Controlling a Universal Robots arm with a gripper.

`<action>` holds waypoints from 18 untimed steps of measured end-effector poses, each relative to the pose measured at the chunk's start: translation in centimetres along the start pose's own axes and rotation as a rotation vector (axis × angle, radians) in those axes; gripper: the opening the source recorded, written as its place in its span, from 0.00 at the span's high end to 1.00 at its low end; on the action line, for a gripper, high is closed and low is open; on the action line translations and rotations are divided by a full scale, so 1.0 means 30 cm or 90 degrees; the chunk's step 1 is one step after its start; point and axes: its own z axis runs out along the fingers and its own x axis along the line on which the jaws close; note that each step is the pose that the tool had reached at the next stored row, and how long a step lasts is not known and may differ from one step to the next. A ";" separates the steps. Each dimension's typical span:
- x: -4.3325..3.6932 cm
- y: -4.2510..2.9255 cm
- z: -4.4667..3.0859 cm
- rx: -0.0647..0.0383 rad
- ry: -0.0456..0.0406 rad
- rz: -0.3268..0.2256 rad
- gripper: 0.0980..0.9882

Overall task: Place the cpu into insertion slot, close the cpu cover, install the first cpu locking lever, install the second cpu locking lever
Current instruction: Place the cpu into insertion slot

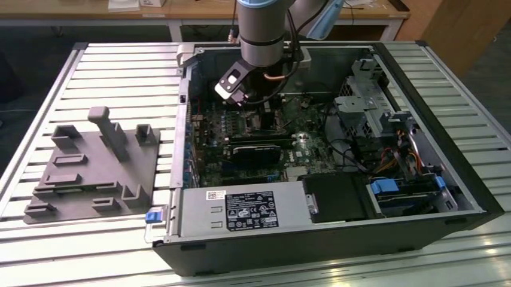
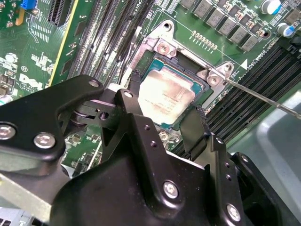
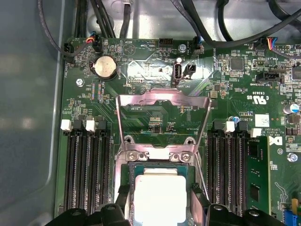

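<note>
I see the arm [image 1: 262, 36] reaching down into the open computer case [image 1: 319, 248], which lies on the slatted table [image 1: 119, 66]. The jaws are wide open around the cpu [image 2: 164, 101], one black finger [image 2: 195, 129] on each side. The cpu sits flat in the insertion slot [image 3: 155, 155], on the green board in the far part of the case, toward the exterior view's left.

The cpu cover [image 3: 162, 97] is flipped open, away from the slot, so the space above the chip is free. A thin locking lever [image 2: 263, 98] sticks out past one corner of the slot. Long black memory slots [image 3: 87, 174] run along both sides of the slot, just beside the fingers, so there is little room to spread there. The far wall of the case is close behind the arm. The metal drive cage [image 1: 363, 107] on the exterior view's right and the power-supply box [image 1: 239, 210] at the near edge are well apart from the jaws. A grey tray [image 1: 88, 179] sits on the table outside the case, on the exterior view's left.

In the exterior view the arm's wrist covers the slot and the chip. In both wrist views the black body of the jaws hides one edge of the cpu, so I cannot tell if that edge is fully down. In the first wrist view the chip's top is washed out white.
</note>
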 end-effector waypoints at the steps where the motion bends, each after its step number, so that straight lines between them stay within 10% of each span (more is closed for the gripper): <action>1: 0.000 0.000 0.000 0.000 0.0000 0.000 0.42; 18: 0.000 0.001 -0.016 0.000 0.0000 0.000 0.52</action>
